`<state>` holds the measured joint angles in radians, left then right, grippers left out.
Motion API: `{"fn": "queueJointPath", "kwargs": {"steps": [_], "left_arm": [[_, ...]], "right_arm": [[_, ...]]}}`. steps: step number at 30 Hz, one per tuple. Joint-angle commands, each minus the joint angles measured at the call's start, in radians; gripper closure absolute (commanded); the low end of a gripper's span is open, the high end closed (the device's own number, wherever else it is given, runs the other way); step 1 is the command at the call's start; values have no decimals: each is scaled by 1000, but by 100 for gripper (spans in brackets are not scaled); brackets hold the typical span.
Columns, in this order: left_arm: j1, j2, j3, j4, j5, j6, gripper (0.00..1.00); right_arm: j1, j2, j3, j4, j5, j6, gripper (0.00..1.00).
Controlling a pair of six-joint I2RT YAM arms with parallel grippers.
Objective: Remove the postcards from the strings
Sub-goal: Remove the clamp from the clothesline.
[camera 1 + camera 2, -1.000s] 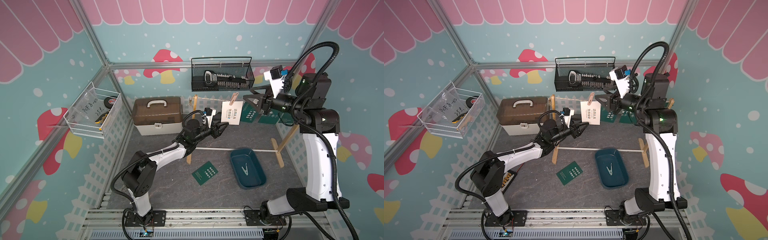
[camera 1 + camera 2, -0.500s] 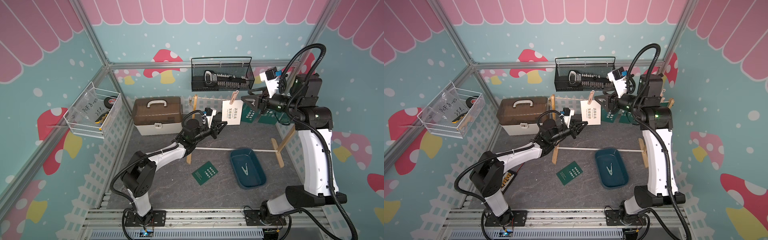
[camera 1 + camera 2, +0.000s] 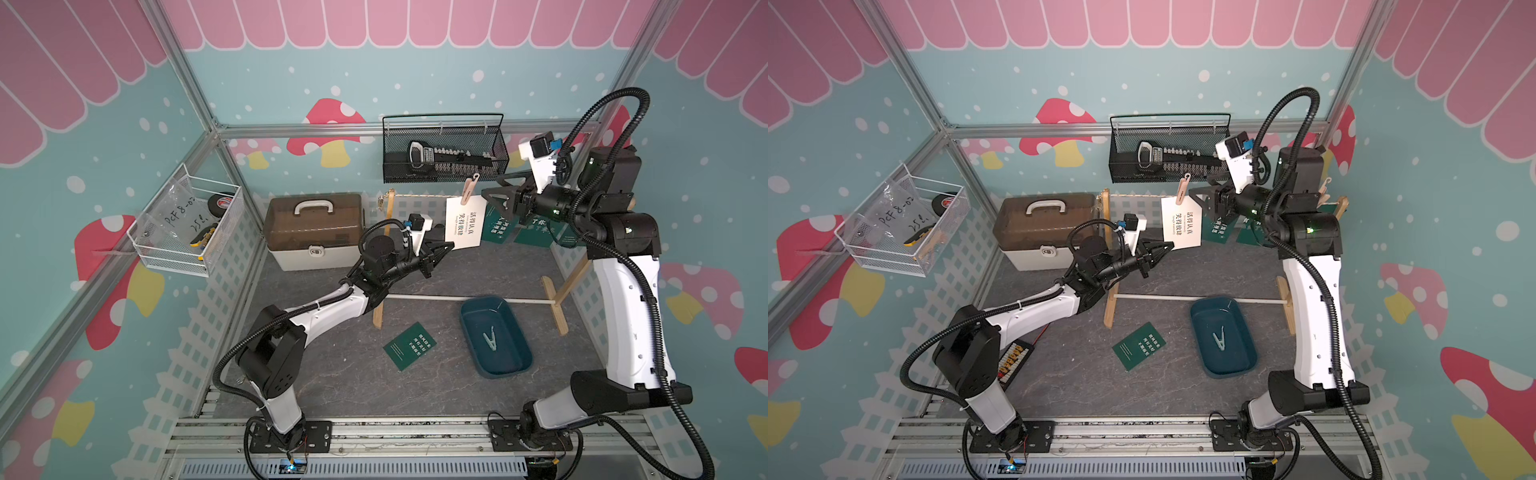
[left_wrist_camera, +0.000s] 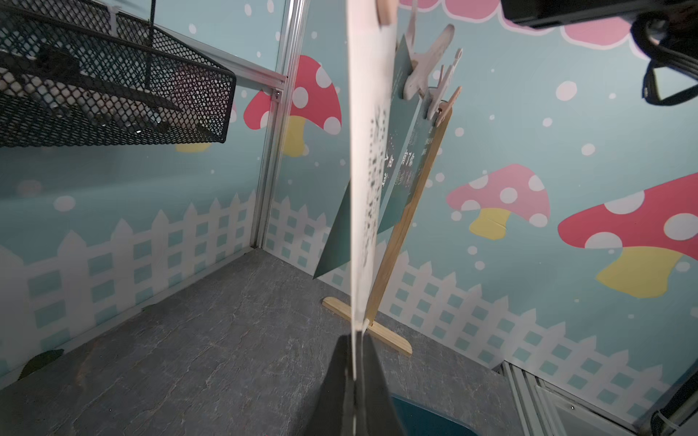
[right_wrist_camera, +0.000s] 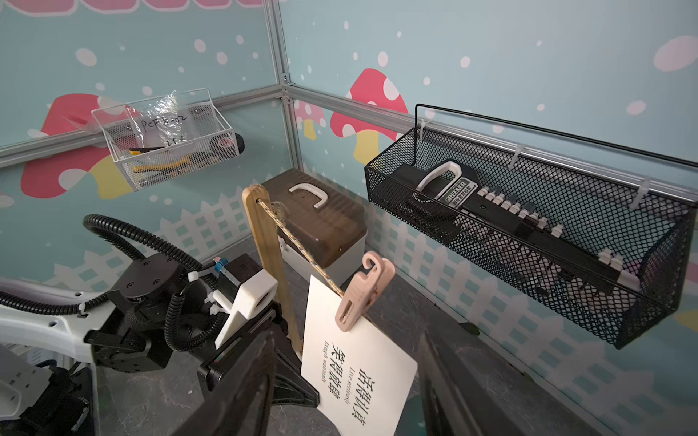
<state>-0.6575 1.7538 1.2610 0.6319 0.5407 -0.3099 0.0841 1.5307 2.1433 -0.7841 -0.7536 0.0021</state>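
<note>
A thin, twisted beige cord [image 3: 428, 196] stretches between two flat pale-wood posts [image 3: 388, 216]. The white postcard [image 3: 464, 224] hangs from it. It is a stiff matte rectangle with black print, nipped at its top edge by a smooth pink plastic clothespin [image 3: 469, 189].

Below the cord, the left gripper [image 3: 449, 248] has its tapered black fingers pressed together on the card's lower corner. The left wrist view shows the card's thin edge sandwiched between them. The right gripper [image 3: 492, 188] sits level with the cord, just beside the clothespin, with its angular black jaws spread.

Further along the cord hang dark green postcards [image 3: 496, 226] with white lettering, partly hidden by that arm. Another green postcard [image 3: 409, 346] lies flat on the grey stone-textured floor [image 3: 332, 374] beneath the cord. It is near a rounded dark blue tray [image 3: 509, 357] holding one loose pin [image 3: 490, 338].
</note>
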Motion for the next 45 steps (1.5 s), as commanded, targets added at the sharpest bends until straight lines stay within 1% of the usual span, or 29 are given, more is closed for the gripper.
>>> {"fn": "queueJointPath", "kwargs": {"steps": [1, 8, 13, 21, 29, 38, 45], "left_arm": [[11, -40, -10, -1, 41, 13, 97], [28, -38, -12, 45, 90, -24, 100], [33, -35, -10, 55, 129, -26, 100], [41, -36, -8, 67, 169, -24, 100], [51, -31, 2, 86, 211, -22, 100], [55, -24, 8, 97, 214, -29, 100], [58, -19, 10, 104, 214, -33, 100]], "right_arm": [[-6, 47, 43, 39, -56, 19, 39], [-6, 111, 108, 42, -108, 52, 35], [-4, 137, 113, 64, -124, 85, 32], [5, 158, 107, 50, -154, 86, 27], [12, 168, 107, 50, -151, 94, 27], [53, 142, 124, 53, -120, 98, 26], [64, 124, 132, 33, -110, 105, 27]]}}
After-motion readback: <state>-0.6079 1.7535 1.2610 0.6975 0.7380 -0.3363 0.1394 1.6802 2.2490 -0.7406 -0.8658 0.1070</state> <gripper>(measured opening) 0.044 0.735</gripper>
